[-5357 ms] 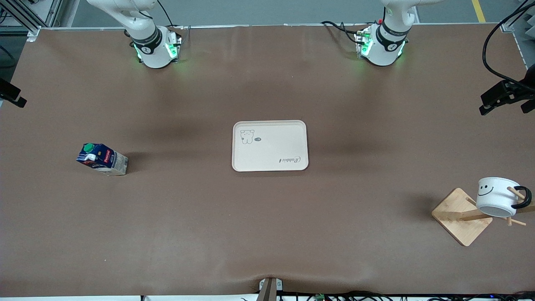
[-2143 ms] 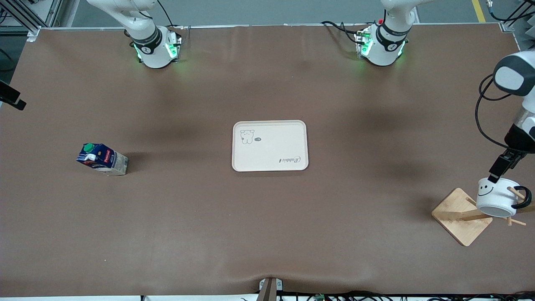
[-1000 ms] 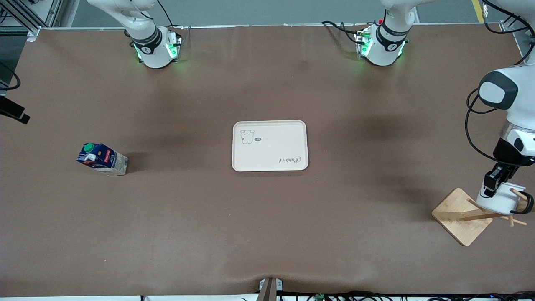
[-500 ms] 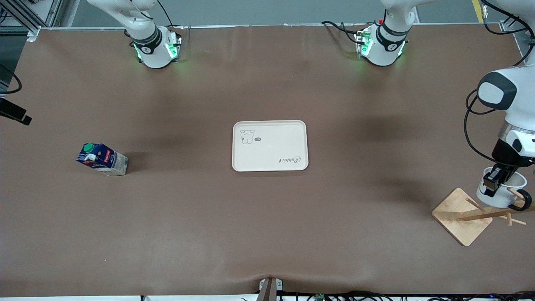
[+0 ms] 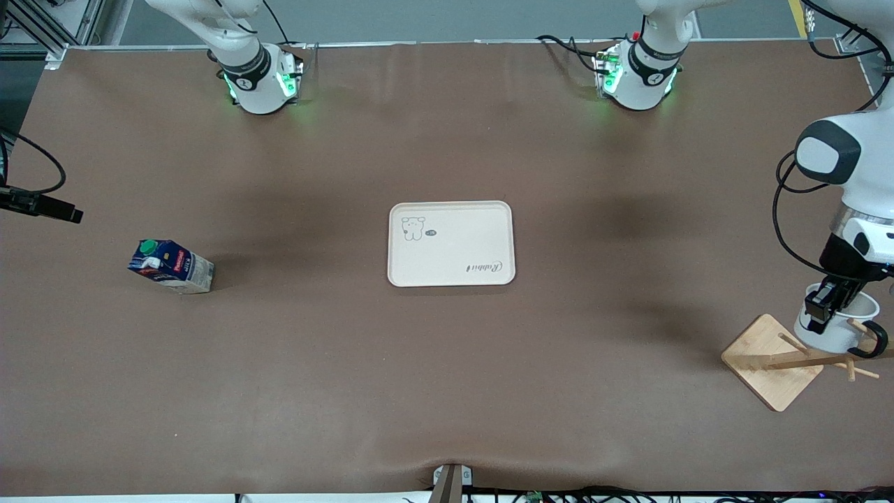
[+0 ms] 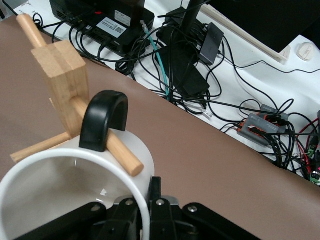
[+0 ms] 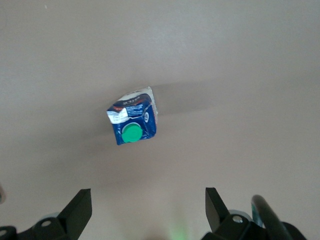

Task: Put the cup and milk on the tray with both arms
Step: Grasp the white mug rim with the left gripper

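Observation:
The white cup [image 5: 834, 337] hangs on a wooden rack [image 5: 768, 360] at the left arm's end of the table, mouth turned upward. My left gripper [image 5: 822, 307] is shut on the cup's rim [image 6: 75, 156], one finger inside and one outside. A rack peg [image 6: 121, 154] passes through the black handle [image 6: 102, 117]. The blue milk [image 5: 170, 266] with its green cap stands at the right arm's end. My right gripper [image 7: 148, 212] hangs open high above the table close to the milk [image 7: 133, 123], touching nothing. The cream tray [image 5: 451, 265] lies bare in the middle.
The rack's square wooden base and spare pegs [image 5: 855, 367] sit just under and beside the cup. Cables and power boxes [image 6: 190, 45] lie off the table edge near the rack. Both arm bases [image 5: 260, 80] stand along the table's back edge.
My left gripper has shut on the cup's rim and tipped the cup mouth-up. The right arm has come in toward the milk.

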Robot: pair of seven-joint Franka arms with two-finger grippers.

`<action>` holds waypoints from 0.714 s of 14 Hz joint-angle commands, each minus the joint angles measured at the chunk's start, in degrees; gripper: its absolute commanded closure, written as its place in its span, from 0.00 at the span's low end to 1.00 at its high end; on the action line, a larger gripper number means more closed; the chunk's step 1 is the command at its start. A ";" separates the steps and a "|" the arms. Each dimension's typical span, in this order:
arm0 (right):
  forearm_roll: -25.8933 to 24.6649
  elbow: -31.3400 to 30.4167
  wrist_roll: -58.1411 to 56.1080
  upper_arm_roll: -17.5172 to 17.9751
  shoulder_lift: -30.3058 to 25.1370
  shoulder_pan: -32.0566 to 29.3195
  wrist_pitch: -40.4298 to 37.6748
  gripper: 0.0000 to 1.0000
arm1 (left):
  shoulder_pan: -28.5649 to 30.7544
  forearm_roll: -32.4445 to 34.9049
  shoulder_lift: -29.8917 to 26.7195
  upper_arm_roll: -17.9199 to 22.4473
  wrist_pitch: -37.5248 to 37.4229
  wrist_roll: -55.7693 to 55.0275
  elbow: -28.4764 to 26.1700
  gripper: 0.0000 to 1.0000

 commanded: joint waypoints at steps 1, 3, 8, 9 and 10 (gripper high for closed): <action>0.96 0.73 0.06 1.07 0.25 -2.20 -2.61 0.00 | -0.57 -0.59 -0.32 -1.50 -0.06 0.17 0.52 1.00; 0.61 1.08 -0.20 1.24 0.16 -1.93 -4.02 0.00 | -0.57 -0.59 -0.93 -2.29 -0.23 0.00 0.16 1.00; 0.70 1.08 -0.28 1.33 0.51 -0.44 -5.52 0.00 | -0.57 -0.59 -3.04 -4.05 -7.08 -1.94 0.51 1.00; 0.79 1.08 -0.28 1.33 1.47 -0.35 -5.52 0.00 | -0.57 -0.67 -3.48 -5.10 -7.78 -2.11 0.60 1.00; 0.79 1.00 -0.55 1.33 2.18 -0.35 -5.96 0.00 | -0.57 -0.67 -3.75 -5.46 -8.66 -2.11 0.60 1.00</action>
